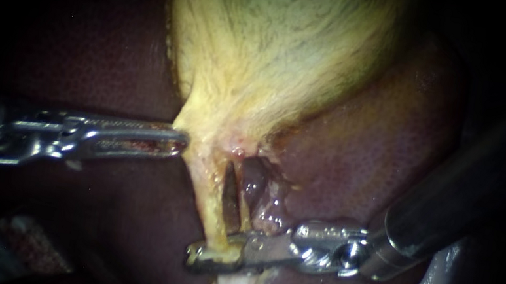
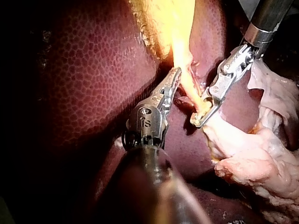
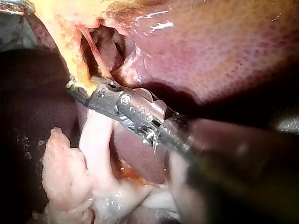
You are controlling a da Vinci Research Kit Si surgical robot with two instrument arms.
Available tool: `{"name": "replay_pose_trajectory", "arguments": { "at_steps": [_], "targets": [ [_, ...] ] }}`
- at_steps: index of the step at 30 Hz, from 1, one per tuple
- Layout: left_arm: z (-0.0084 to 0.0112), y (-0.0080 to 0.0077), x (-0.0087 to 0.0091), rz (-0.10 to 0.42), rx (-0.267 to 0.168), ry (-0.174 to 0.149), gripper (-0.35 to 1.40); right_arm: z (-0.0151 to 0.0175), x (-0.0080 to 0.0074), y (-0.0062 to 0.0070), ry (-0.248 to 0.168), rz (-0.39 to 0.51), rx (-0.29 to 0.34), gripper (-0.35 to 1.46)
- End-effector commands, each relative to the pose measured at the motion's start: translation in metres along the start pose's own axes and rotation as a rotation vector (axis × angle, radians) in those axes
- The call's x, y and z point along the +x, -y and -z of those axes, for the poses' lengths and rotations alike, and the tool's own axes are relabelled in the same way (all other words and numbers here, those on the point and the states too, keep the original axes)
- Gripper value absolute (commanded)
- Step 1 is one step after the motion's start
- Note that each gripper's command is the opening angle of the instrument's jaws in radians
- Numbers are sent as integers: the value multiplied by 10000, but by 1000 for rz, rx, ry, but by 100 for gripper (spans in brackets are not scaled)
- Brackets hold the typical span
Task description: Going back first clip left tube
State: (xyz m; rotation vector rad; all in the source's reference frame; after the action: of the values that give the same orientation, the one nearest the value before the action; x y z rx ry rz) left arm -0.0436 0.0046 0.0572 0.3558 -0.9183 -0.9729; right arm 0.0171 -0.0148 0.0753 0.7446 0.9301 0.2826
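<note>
The right instrument (image 1: 193, 259) covers the lower end of the tube (image 1: 210, 202), so whether a clip sits there cannot be told; its shaft fades into darkness. The shaft of the left instrument (image 1: 183, 142) is blurred and cut off at the edge. The gallbladder (image 1: 280, 40) runs off the top, and the liver (image 1: 369, 158) seems lost in shadow at left.

Dark red-purple liver (image 1: 372, 139), dotted all over with tiny pale spots like a net. Soft yellow gallbladder (image 1: 280, 40) with thin grey-green stripes. Yellow left tube (image 1: 210, 202) with small orange-brown flecks. Shiny silver left instrument (image 1: 180, 142) with red-brown smears. Shiny silver right instrument (image 1: 204, 257) on a dark grey shaft (image 1: 457, 190). Lumpy white and pale pink loose tissue (image 2: 252, 163).
</note>
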Motion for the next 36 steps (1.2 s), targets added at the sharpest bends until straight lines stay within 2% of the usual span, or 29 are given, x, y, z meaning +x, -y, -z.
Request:
{"name": "replay_pose_trajectory", "arguments": {
  "at_steps": [1,9,10,11,14,18,21,22,27,36],
  "targets": [
    [0,0,0,0,0,0,-35,0,0,0,-3,1,1,-35],
    [2,1,0,0,0,0,-35,0,0,0,-3,1,1,-35],
    [2,1,0,0,0,0,-35,-1,1,0,-3,0,1,-29],
    [2,1,0,0,0,0,-35,-2,1,0,0,0,0,-5],
    [2,1,0,0,0,0,-35,-4,5,0,-10,16,-14,37],
    [3,1,0,0,1,0,-35,-7,10,-1,-57,139,-32,53],
    [4,1,0,0,1,0,-35,-8,15,-3,-82,205,-81,60],
    [4,1,0,0,1,0,-35,-8,17,-4,-90,231,-119,60],
    [5,3,0,0,0,0,-35,-3,19,-6,-88,280,-141,60],
    [6,3,0,0,1,0,-35,-3,18,-5,-83,322,-137,60]
  ]
}}
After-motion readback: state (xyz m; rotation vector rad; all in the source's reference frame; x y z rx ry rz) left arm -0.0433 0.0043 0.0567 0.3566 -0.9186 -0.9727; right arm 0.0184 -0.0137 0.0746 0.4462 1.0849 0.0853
